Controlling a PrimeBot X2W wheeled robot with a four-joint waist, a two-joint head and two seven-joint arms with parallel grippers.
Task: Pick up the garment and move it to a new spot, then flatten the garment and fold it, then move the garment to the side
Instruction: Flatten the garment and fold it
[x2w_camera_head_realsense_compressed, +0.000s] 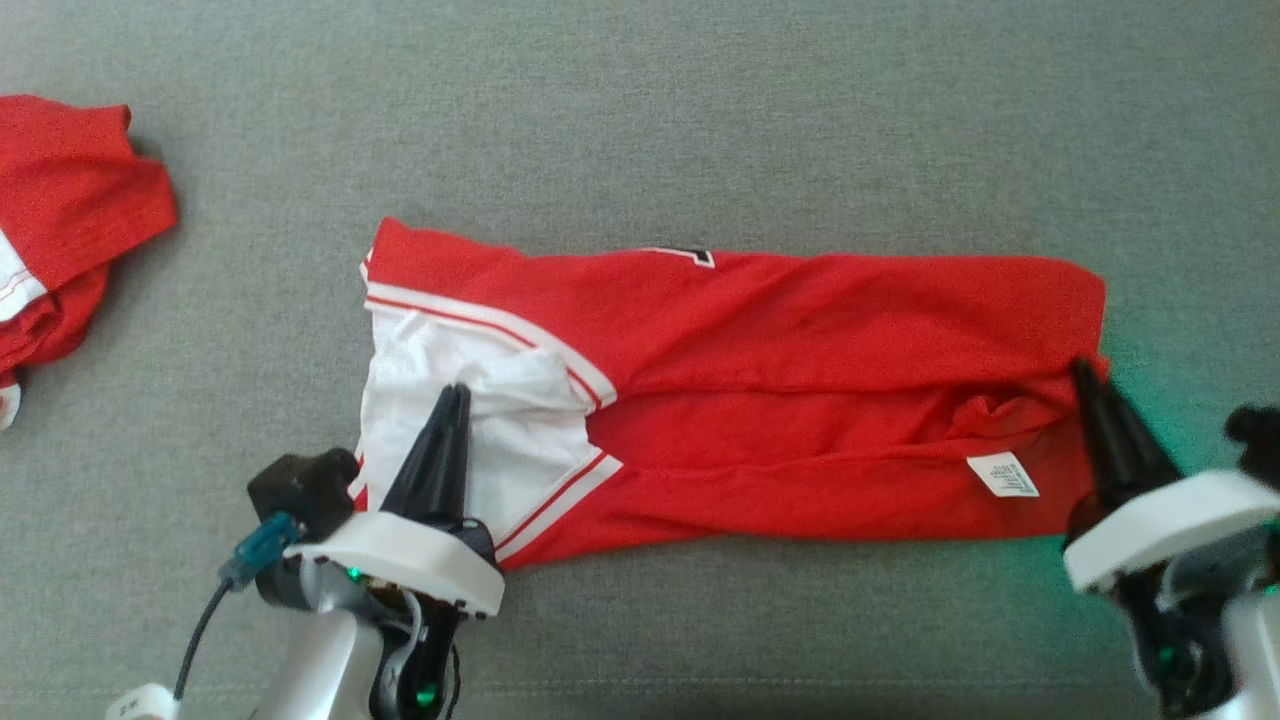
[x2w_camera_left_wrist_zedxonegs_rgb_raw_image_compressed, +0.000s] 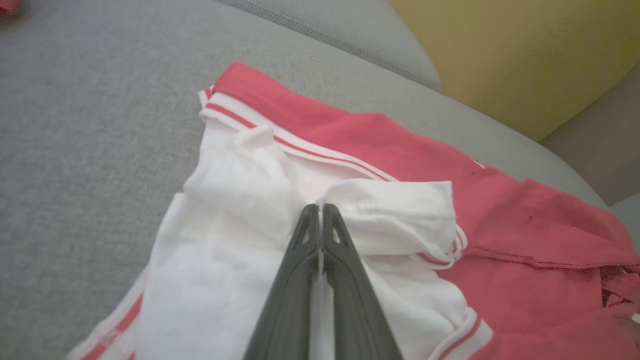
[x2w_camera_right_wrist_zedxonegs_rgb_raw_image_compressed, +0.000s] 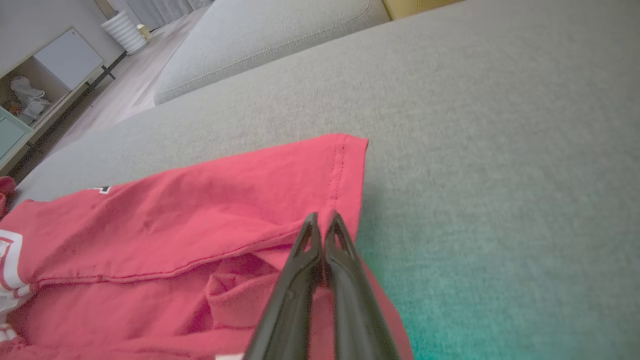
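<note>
Red-and-white jersey garment (x2w_camera_head_realsense_compressed: 800, 340) lies folded lengthwise btwn left gripper (x2w_camera_head_realsense_compressed: 458, 392) & right gripper (x2w_camera_head_realsense_compressed: 1083, 370), both closed tight at its ends; cross-fold + move aside left to do, I'd say.

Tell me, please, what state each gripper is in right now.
Left gripper: shut, pinching the garment at its white fold.
Right gripper: shut, pinching the garment at its red hem.

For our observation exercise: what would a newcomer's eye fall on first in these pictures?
A long red garment lies stretched across the grey cushion, its white inside showing at the left end. The shut left gripper points into that white cloth, and the shut right gripper meets the opposite end. A second red garment sits bunched at the far left.
</note>
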